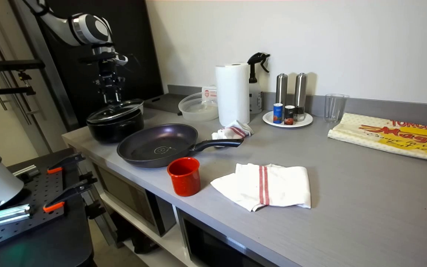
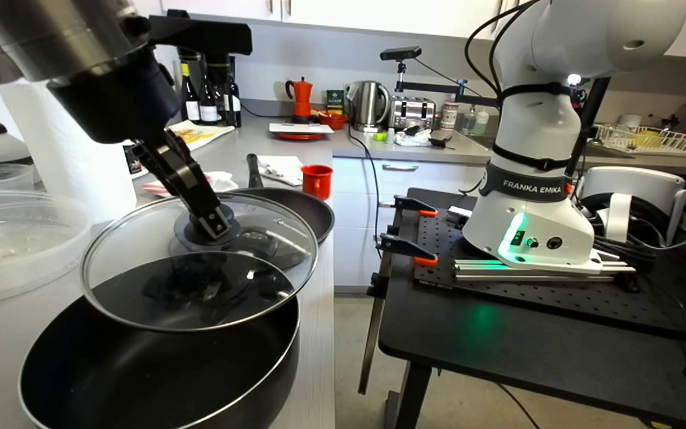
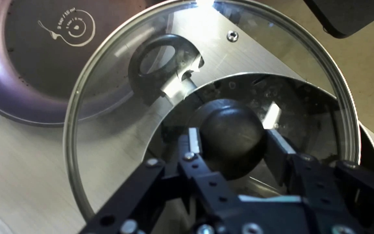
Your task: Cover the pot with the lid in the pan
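The glass lid (image 1: pixel 110 115) is over the pot (image 1: pixel 114 132), knob (image 3: pixel 232 139) upward, set off toward the pan (image 1: pixel 145 148). In an exterior view it slants, higher at that view's right; whether it touches the pot I cannot tell. The gripper (image 3: pixel 233 131) points down from above, fingers (image 3: pixel 194 141) pinching the knob from both sides. The pan sits just beside the pot, its long handle (image 1: pixel 218 143) pointing away from it, past a bunched towel (image 1: pixel 235 129). A red cup (image 1: pixel 184 180) stands upright near the pan.

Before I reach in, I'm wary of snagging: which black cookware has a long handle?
The wide, shallow frying pan, beside the red cup; the pot has a short loop handle.
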Action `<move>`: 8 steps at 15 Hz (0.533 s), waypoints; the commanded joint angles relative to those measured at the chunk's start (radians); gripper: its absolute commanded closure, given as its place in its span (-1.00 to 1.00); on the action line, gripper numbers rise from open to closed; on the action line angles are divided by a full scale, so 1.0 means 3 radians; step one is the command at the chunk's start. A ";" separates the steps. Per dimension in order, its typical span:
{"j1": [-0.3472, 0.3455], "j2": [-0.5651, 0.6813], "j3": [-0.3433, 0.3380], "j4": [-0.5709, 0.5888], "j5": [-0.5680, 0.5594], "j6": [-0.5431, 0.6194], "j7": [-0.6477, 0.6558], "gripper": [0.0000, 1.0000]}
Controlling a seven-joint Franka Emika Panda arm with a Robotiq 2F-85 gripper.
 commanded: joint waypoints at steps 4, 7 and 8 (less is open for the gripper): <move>0.0192 0.0372 -0.0008 0.0483 -0.0164 -0.0240 -0.0043 0.50; 0.0271 0.0475 -0.0014 0.0629 -0.0205 -0.0306 -0.0045 0.50; 0.0293 0.0501 -0.0015 0.0672 -0.0217 -0.0327 -0.0045 0.50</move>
